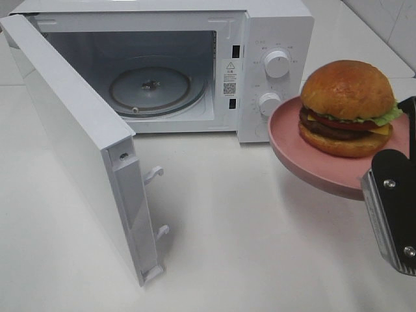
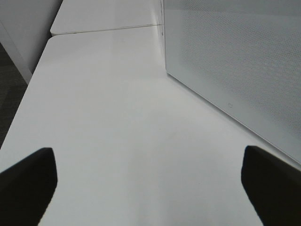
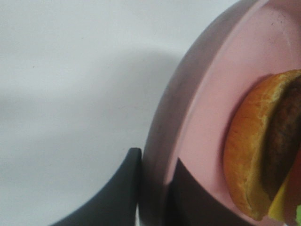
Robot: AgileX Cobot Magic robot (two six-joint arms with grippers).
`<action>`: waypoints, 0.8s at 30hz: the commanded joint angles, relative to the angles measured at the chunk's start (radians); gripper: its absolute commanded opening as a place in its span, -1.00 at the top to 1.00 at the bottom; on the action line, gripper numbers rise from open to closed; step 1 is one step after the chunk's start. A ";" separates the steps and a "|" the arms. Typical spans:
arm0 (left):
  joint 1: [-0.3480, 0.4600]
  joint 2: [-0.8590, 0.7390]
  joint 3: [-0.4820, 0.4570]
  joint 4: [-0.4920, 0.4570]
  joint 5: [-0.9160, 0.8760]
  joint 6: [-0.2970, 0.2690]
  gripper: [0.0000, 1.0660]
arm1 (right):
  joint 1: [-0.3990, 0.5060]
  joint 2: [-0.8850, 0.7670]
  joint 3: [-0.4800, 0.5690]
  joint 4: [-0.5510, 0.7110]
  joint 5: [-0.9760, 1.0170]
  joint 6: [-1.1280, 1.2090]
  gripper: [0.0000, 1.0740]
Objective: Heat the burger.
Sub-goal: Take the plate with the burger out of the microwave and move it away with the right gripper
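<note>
The burger (image 1: 346,107), with a golden-brown bun, dark patty, cheese, tomato and lettuce, sits on a pink round plate (image 1: 289,143). My right gripper (image 1: 390,195) is shut on the plate's rim and holds it in the air, right of the microwave (image 1: 276,26). In the right wrist view the fingers (image 3: 120,190) pinch the plate's rim (image 3: 188,108) with the burger (image 3: 256,141) beside them. The microwave door (image 1: 78,143) stands wide open, showing the glass turntable (image 1: 149,88). My left gripper (image 2: 148,188) is open and empty above the table, beside the door's outer face (image 2: 235,61).
The white table (image 1: 260,247) spreads in front of the microwave. The open door juts forward on the left, with two latch hooks (image 1: 156,174) on its edge. Two control knobs (image 1: 276,64) sit on the microwave's right panel, close to the plate.
</note>
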 commanded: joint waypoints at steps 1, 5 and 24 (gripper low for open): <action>0.003 -0.018 0.002 -0.003 -0.009 -0.007 -0.87 | -0.005 -0.017 0.007 -0.104 -0.025 0.170 1.00; 0.003 -0.018 0.002 -0.003 -0.009 -0.007 -0.87 | -0.005 -0.017 0.011 -0.208 -0.014 0.335 1.00; 0.003 -0.018 0.002 -0.003 -0.009 -0.007 -0.87 | -0.005 0.053 0.011 -0.411 0.328 0.996 1.00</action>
